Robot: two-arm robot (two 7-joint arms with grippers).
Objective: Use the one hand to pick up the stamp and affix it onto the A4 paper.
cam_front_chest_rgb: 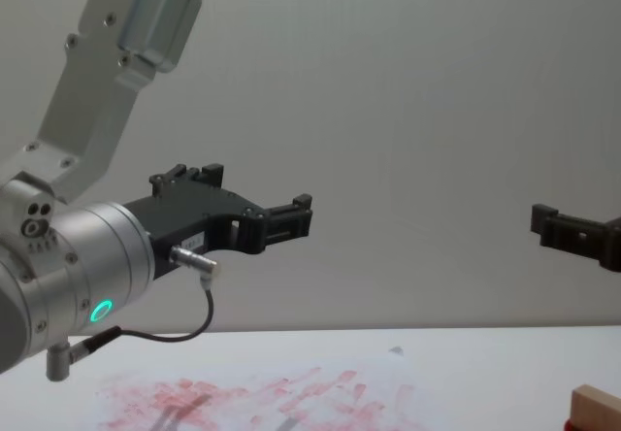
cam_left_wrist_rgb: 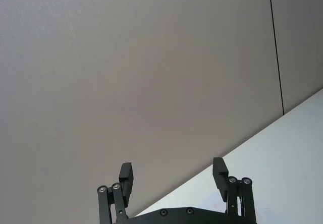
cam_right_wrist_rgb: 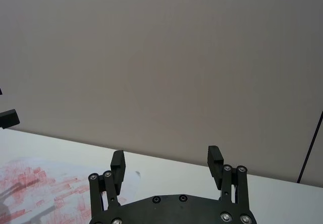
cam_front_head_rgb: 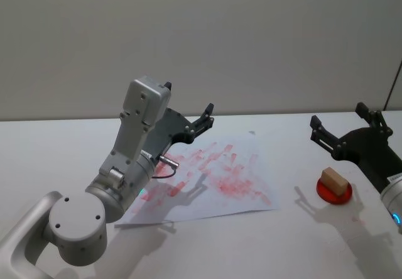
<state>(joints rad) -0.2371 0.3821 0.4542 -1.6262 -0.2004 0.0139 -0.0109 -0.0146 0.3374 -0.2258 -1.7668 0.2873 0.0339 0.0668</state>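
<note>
The stamp (cam_front_head_rgb: 333,181), a pale tan wooden block, stands on a flat red round pad (cam_front_head_rgb: 323,195) at the right of the table; its corner also shows in the chest view (cam_front_chest_rgb: 594,407). Raised just behind and above it, my right gripper (cam_front_head_rgb: 338,120) (cam_right_wrist_rgb: 166,158) (cam_front_chest_rgb: 545,222) is open and holds nothing. The A4 paper (cam_front_head_rgb: 213,175) (cam_right_wrist_rgb: 35,183) (cam_front_chest_rgb: 243,397), white with red-pink smears, lies in the middle of the table. Over the paper's left part, well off the table, my left gripper (cam_front_head_rgb: 204,119) (cam_left_wrist_rgb: 172,171) (cam_front_chest_rgb: 299,215) is open and empty, pointing toward the wall.
The white table (cam_front_head_rgb: 264,247) runs back to a plain grey wall (cam_front_head_rgb: 251,40). The left arm's silver wrist and elbow (cam_front_head_rgb: 119,191) stand over the table's left front. A dark vertical strip (cam_front_head_rgb: 396,84) marks the wall at the far right.
</note>
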